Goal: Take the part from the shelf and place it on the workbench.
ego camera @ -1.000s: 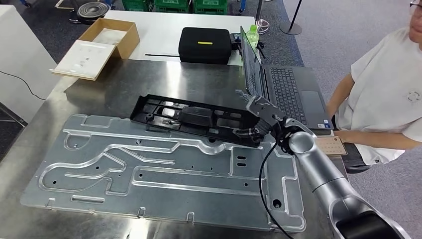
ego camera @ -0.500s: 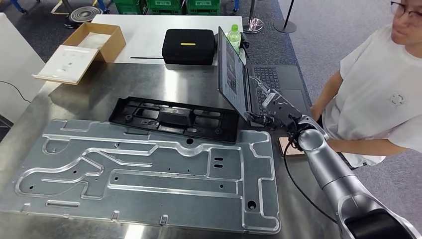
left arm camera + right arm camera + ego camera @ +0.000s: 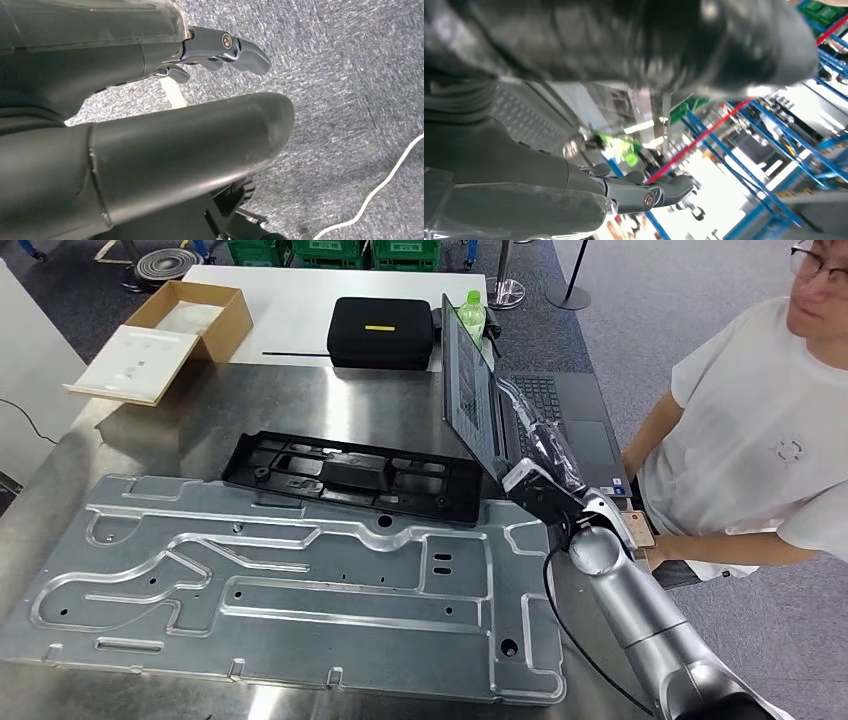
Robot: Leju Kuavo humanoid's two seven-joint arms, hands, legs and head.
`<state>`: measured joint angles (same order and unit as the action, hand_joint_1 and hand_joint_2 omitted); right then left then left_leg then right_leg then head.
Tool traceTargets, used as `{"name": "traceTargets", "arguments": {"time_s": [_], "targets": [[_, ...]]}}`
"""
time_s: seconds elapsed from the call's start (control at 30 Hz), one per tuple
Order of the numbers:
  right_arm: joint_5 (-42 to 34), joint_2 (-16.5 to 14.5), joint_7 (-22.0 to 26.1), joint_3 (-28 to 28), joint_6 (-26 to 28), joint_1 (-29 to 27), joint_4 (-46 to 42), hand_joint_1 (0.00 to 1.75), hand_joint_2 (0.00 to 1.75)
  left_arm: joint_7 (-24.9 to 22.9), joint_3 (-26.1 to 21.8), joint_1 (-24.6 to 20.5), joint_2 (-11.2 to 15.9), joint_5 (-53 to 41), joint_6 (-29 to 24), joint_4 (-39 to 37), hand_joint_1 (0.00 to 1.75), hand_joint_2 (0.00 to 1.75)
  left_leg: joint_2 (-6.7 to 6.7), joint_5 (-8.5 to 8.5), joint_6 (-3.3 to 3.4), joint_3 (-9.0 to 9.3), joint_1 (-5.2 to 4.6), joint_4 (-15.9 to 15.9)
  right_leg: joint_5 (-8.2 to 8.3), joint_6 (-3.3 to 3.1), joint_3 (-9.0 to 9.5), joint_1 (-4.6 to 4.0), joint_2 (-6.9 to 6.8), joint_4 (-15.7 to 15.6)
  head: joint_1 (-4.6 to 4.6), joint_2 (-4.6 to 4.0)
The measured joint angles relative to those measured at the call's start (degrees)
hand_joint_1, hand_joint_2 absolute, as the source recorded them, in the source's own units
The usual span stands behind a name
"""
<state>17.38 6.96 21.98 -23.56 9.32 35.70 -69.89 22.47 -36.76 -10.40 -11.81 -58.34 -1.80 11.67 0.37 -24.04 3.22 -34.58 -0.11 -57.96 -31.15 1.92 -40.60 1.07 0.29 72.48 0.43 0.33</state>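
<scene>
The black plastic part [image 3: 350, 477] already lies on the table [image 3: 300, 400], at nine o'clock of the empty, spread-fingered right hand [image 3: 545, 475], which I judge should next retreat

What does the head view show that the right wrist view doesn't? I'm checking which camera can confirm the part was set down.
Head view alone: the black part lying flat on the workbench, overlapping the far edge of the metal plate, nothing gripping it; also a seated person. Right wrist view alone: blurred blue racks behind the fingers. Both: the right hand, holding nothing, and the laptop.
</scene>
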Motion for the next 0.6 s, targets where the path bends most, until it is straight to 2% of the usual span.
{"name": "traceTargets", "arguments": {"time_s": [0.07, 0.13, 0.2, 0.27, 0.33, 0.37, 0.4, 0.43, 0.47, 0.5, 0.6], "targets": [[1.95, -0.02, 0.98, 0.07, 1.13, -0.66, -2.0, 0.0, 0.0, -0.1, 0.0, -0.1, -0.1, -0.25, 0.01, 0.01, 0.0, 0.0, 0.03, -0.05, -0.53, -0.17, 0.36, -0.31, 3.19, 0.46, 3.96, 0.45, -0.17, -7.05, 0.0, 0.0], [3.36, -0.11, 1.27, 0.08, 1.76, -0.89, -3.85, 0.0, 0.0, -0.2, 0.0, -0.3, -0.21, -0.4, 0.01, 0.01, 0.0, 0.0, 0.08, 0.08, -1.4, -0.45, 0.53, -0.5, 4.81, 0.19, 6.57, 0.17, -0.18, -12.43, -0.02, 0.0], [4.96, -0.26, 1.32, 0.09, 2.22, -1.26, -5.48, 0.0, 0.0, -0.27, 0.0, -0.42, -0.37, -0.43, 0.01, 0.0, 0.0, 0.0, 0.09, 0.47, -2.26, -0.7, 0.67, -0.37, 5.09, -0.59, 6.63, -0.37, -0.11, -13.44, -0.02, 0.0], [6.47, -0.48, 1.31, 0.09, 2.64, -1.57, -6.98, 0.0, 0.0, -0.3, 0.0, -0.43, -0.49, -0.45, 0.01, 0.0, 0.0, 0.0, 0.04, -0.01, -2.94, -1.02, 0.83, -0.69, 5.76, -1.63, 6.53, -0.24, -0.19, -13.99, -0.01, 0.0], [7.63, -0.95, 1.29, 0.08, 3.09, -1.66, -8.35, 0.0, 0.0, -0.32, 0.0, -0.47, -0.53, -0.45, 0.01, 0.0, 0.0, 0.0, -0.05, -2.98, -3.26, -2.32, 0.89, -4.0, 6.51, -2.67, 6.33, -0.08, -0.29, -14.57, -0.04, 0.0], [8.08, -1.22, 1.27, 0.07, 3.26, -1.73, -8.93, 0.0, 0.0, -0.34, 0.01, -0.48, -0.54, -0.46, 0.01, 0.0, 0.0, 0.0, -0.08, -5.28, -3.29, -3.54, 0.9, -7.36, 6.75, -2.94, 6.05, -0.24, -0.32, -14.6, -0.05, 0.0], [8.36, -1.43, 1.27, 0.06, 3.36, -1.85, -9.34, 0.0, 0.0, -0.34, 0.01, -0.48, -0.54, -0.48, 0.01, 0.0, 0.0, 0.0, -0.09, -7.47, -3.3, -4.89, 0.91, -11.22, 6.96, -3.13, 5.7, -0.37, -0.35, -14.52, -0.07, 0.0], [8.54, -1.57, 1.26, 0.04, 3.39, -2.02, -9.63, 0.0, 0.0, -0.35, 0.01, -0.46, -0.54, -0.49, 0.01, 0.0, 0.0, 0.0, -0.1, -8.96, -3.31, -5.88, 0.9, -14.39, 7.17, -3.19, 5.28, -0.49, -0.38, -14.39, -0.06, 0.0], [8.66, -1.67, 1.26, 0.03, 3.43, -2.19, -9.89, 0.0, 0.0, -0.35, 0.01, -0.44, -0.54, -0.5, 0.01, 0.0, 0.0, 0.0, -0.1, -9.56, -3.3, -6.13, 0.9, -16.07, 7.4, -3.18, 4.79, -0.57, -0.39, -14.2, -0.06, 0.0], [8.74, -1.74, 1.25, 0.03, 3.48, -2.32, -10.14, 0.0, 0.0, -0.35, 0.01, -0.44, -0.54, -0.5, 0.01, 0.0, 0.0, 0.0, -0.1, -9.02, -3.28, -5.19, 0.9, -15.31, 7.62, -3.1, 4.27, -0.61, -0.38, -13.97, -0.05, 0.0], [8.96, -1.91, 1.25, 0.02, 3.69, -2.43, -11.05, 0.0, 0.0, -0.35, 0.01, -0.6, -0.57, -0.5, 0.01, 0.0, 0.0, 0.0, -0.17, -5.53, -3.09, 1.3, 0.91, -5.05, 8.14, -2.6, 2.97, -0.73, -0.29, -13.0, -0.05, 0.0]]}}
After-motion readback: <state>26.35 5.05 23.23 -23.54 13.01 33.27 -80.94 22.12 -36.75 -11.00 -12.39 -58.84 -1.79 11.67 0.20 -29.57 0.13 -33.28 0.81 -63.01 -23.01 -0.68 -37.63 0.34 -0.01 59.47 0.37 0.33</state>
